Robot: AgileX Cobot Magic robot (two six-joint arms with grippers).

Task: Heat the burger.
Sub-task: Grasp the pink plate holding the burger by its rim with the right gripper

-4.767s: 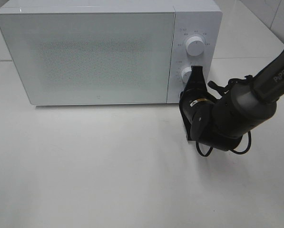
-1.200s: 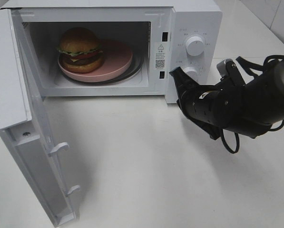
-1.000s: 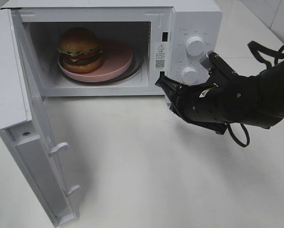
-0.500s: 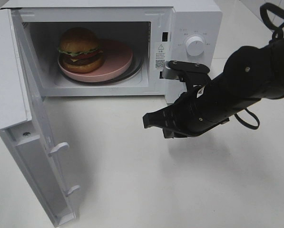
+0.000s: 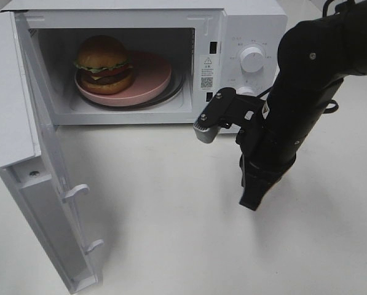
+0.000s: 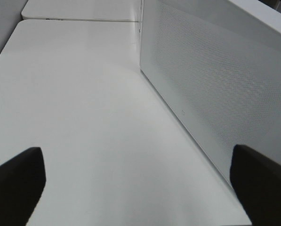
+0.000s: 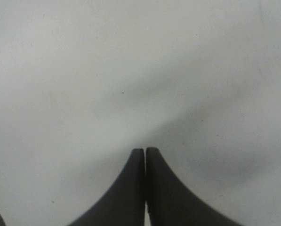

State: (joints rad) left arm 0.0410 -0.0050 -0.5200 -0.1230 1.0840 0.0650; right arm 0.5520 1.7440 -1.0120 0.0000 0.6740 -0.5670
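The burger [image 5: 103, 63], with a golden-brown bun, lettuce, tomato and a dark patty, sits on a pink plate [image 5: 152, 77] inside the open white microwave [image 5: 251, 31]. My right gripper [image 5: 249, 201] is shut and empty. It points down at the table in front of the microwave's control panel, well apart from the burger. In the right wrist view its tips [image 7: 145, 150] are pressed together over bare table. My left gripper [image 6: 140, 188] is open and empty; only its two dark fingertips [image 6: 15, 183] show, beside the outside of the door. It is out of the exterior high view.
The microwave door [image 5: 23, 153] is swung wide open to the left and reaches toward the table's front edge; its perforated outer face [image 6: 215, 84] takes up the right part of the left wrist view. Two knobs [image 5: 252, 58] sit on the panel behind my right arm.
The microwave door, shut in the oldest frame, stands open with the burger inside. My right arm left the lower knob, swung left across the front, then turned to point down at the table.
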